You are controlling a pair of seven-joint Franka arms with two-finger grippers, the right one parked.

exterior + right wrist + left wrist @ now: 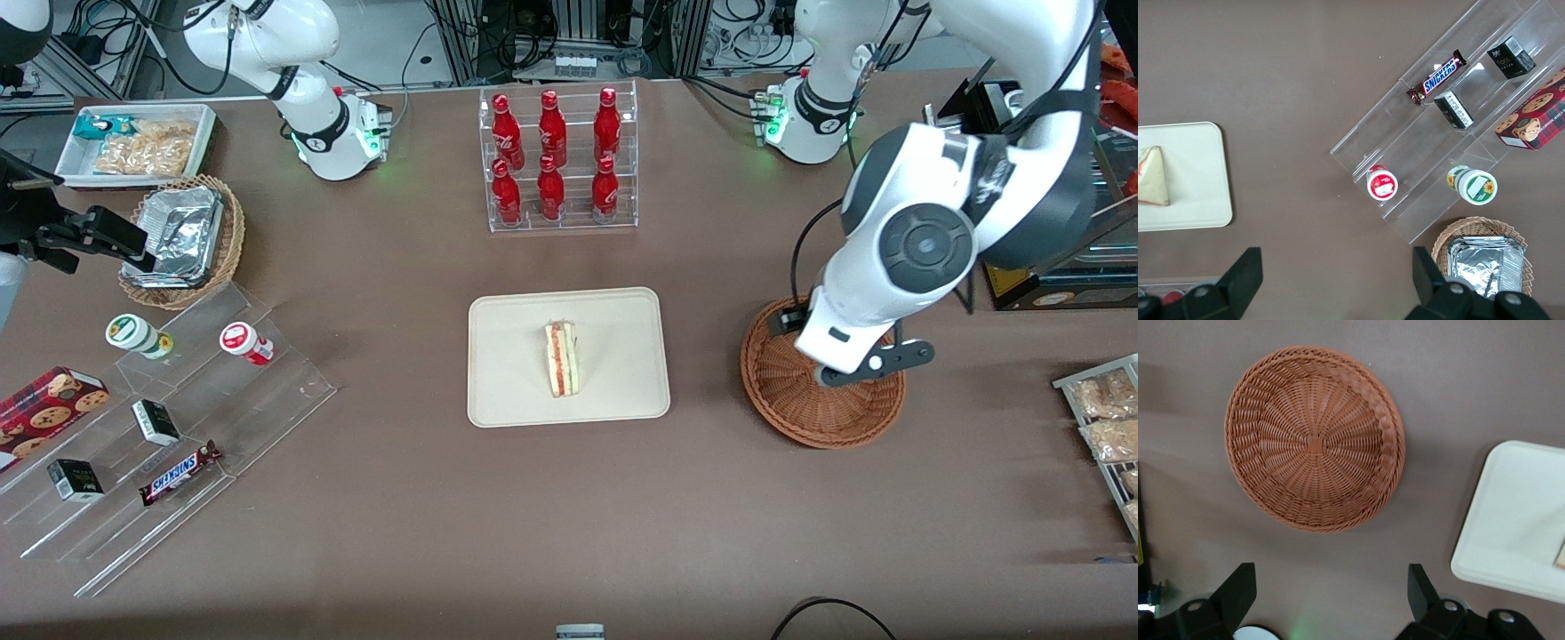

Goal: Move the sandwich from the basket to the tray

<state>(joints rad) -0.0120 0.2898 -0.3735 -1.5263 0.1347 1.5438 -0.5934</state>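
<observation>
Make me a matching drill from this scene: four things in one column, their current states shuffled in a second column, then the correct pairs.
Things:
1. sandwich
2. basket
3. tool
4. tray

States:
A. open, holding nothing, above the basket
B. empty, on the table toward the working arm's end
C. lying on the tray
D. mid-table, nearer the front camera than the rack of red bottles

Pairs: 1-C, 2-B, 3-A, 4-D
</observation>
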